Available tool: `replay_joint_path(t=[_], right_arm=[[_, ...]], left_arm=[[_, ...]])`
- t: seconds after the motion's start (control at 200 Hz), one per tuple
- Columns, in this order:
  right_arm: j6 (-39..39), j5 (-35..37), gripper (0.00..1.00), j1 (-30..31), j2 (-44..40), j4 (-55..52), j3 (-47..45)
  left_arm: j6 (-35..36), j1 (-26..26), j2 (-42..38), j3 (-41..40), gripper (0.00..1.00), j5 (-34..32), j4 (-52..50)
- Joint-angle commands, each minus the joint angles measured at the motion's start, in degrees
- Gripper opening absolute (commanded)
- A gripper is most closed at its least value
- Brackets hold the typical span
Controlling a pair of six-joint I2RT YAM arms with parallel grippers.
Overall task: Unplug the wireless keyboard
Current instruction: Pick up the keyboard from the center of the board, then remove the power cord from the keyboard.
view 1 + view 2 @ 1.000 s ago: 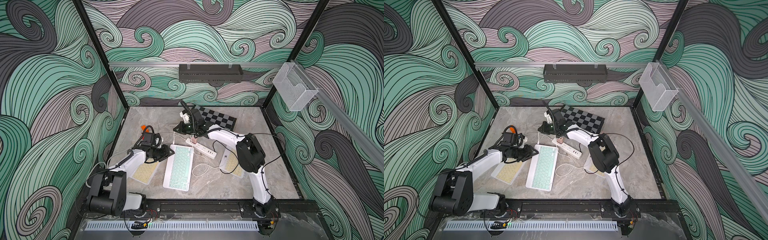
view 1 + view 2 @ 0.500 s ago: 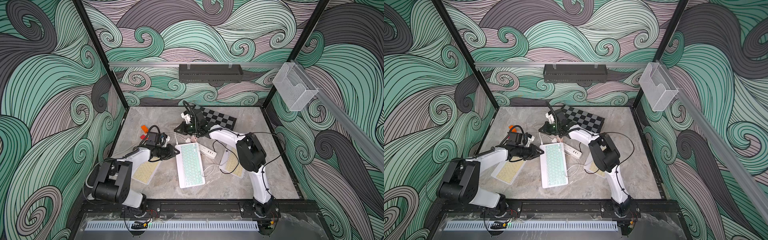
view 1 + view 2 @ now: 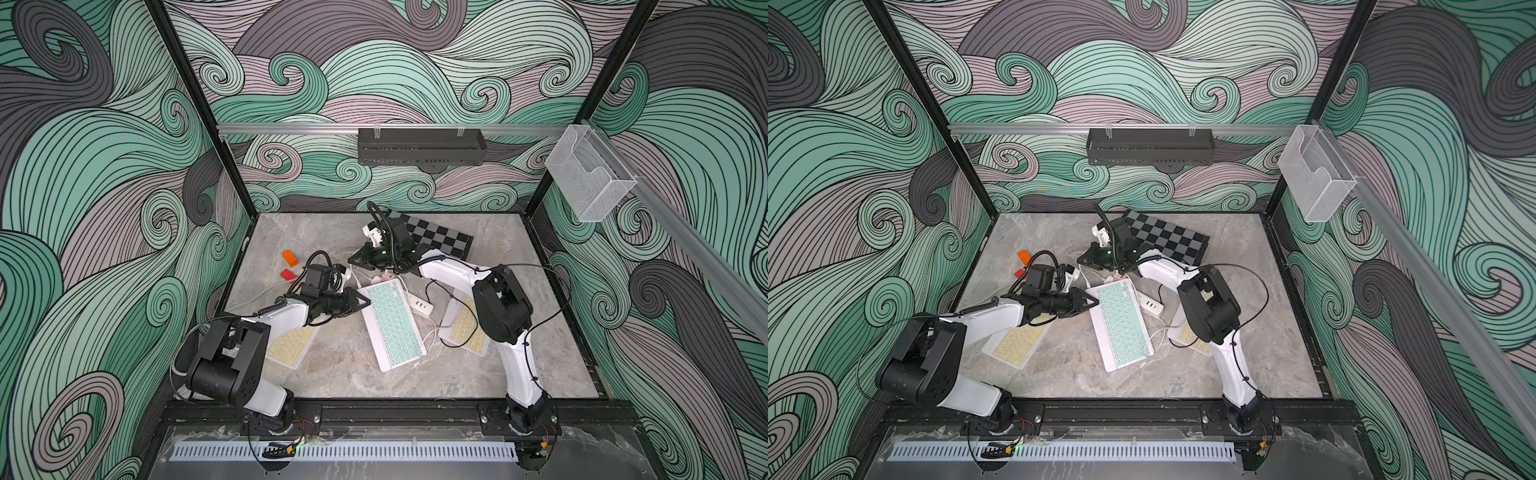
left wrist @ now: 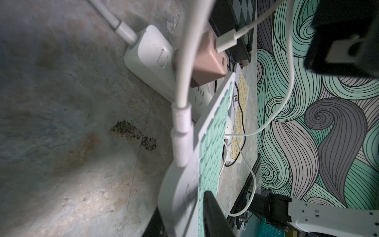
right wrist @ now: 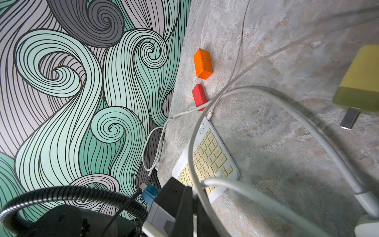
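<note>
The wireless keyboard (image 3: 392,324) (image 3: 1121,322), white with mint keys, lies slanted at mid-table. My left gripper (image 3: 363,302) (image 3: 1094,301) is shut on its far left corner. In the left wrist view the keyboard (image 4: 211,143) sits between the jaws of that gripper (image 4: 184,211), and a white cable plug (image 4: 180,141) stands in its edge. My right gripper (image 3: 353,261) (image 5: 193,190) hovers just behind the keyboard, shut on the white cable (image 5: 205,207) that leads to that plug.
A white power strip (image 3: 419,305) (image 4: 151,59) with a pink charger (image 4: 207,63) lies beside the keyboard. Two yellow-key keyboards (image 3: 291,345) (image 3: 465,332) flank it. Orange (image 3: 289,257) and red (image 3: 288,274) blocks sit far left, a chessboard (image 3: 440,237) at the back. Loose cables cross the table.
My left gripper has closed on the keyboard's corner and moved right. The keyboard has shifted right and turned, its near end swinging right. The right gripper has stayed on the cable.
</note>
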Motion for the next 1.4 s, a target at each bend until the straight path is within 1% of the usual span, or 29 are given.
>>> replay_joint_path(t=[0.0,0.05,0.1,0.19,0.33,0.37,0.385,0.445,0.53,0.585,0.675,0.72,0.765,0.871,0.941,1.051,1.131,1.271,1.331,1.396], right_arm=[[2.3,-1.6,0.00,-0.1,-2.8,2.5,-0.9],[2.5,-1.7,0.00,-0.2,-3.5,3.0,-1.5],[2.0,-1.5,0.00,-0.2,-4.0,2.6,-2.0],[1.2,-1.0,0.00,-0.4,-4.6,2.2,-2.8],[0.4,-2.4,0.00,-1.5,-5.3,2.3,-4.6],[-0.4,-3.7,0.10,-2.0,-5.6,2.4,-5.1],[-1.0,-4.5,0.13,-2.2,-5.7,2.4,-5.2],[-4.3,-8.7,0.28,-3.0,-6.3,2.3,-5.7],[-9.9,-15.8,0.41,-4.7,-8.1,3.6,-7.4],[-13.0,-19.6,0.47,-6.2,-9.4,4.3,-8.8],[-15.7,-26.6,0.42,-9.1,-11.0,5.7,-10.3],[-16.3,-29.8,0.42,-10.3,-11.5,6.4,-10.6],[-17.3,-31.4,0.42,-11.1,-12.5,6.8,-11.2],[-19.1,-30.7,0.46,-11.3,-16.4,10.1,-14.5],[-19.3,-31.4,0.46,-10.9,-17.4,12.2,-15.8],[-21.3,-32.6,0.44,-10.0,-17.1,11.5,-16.1],[-22.3,-33.9,0.44,-9.2,-16.8,11.2,-16.2],[-24.4,-33.0,0.44,-8.2,-16.9,9.3,-16.3],[-24.1,-32.3,0.43,-8.2,-17.1,9.7,-17.0],[-23.9,-33.1,0.42,-8.1,-17.0,10.5,-17.6]], left_arm=[[-1.2,-1.2,1.3,-0.9,0.26,-1.0,6.9],[-1.8,-1.5,2.0,-1.1,0.19,-1.6,7.4],[-2.1,-1.6,2.3,-1.3,0.10,-1.6,8.0],[-2.3,-1.6,1.0,-2.2,0.00,-2.1,8.5],[0.3,-1.6,-3.4,-1.1,0.00,-2.6,4.1],[1.3,-1.6,-3.7,-0.1,0.00,-2.4,2.0],[1.9,-1.6,-5.3,0.3,0.00,-2.4,1.0],[4.2,-1.6,-6.9,2.3,0.00,-1.5,-3.0],[7.3,-1.5,-9.3,4.7,0.00,0.3,-8.3],[9.1,-1.4,-11.0,6.3,0.00,1.7,-11.4],[12.1,-1.4,-13.0,10.0,0.00,1.6,-17.7],[13.1,-1.2,-13.5,11.4,0.00,1.2,-20.0],[14.1,-1.0,-13.6,12.8,0.00,2.1,-21.6],[17.2,-0.6,-11.9,15.8,0.00,7.6,-24.7],[18.4,-0.6,-10.9,16.5,0.00,11.3,-24.7],[21.6,-0.6,-9.9,17.7,0.00,15.4,-26.1],[23.2,-0.5,-10.3,17.9,0.00,16.0,-26.9],[23.5,-0.5,-11.1,18.1,0.00,17.1,-26.6],[23.6,-0.6,-11.2,18.2,0.00,17.2,-26.7],[23.5,-0.6,-11.2,18.2,0.00,17.2,-26.6]])
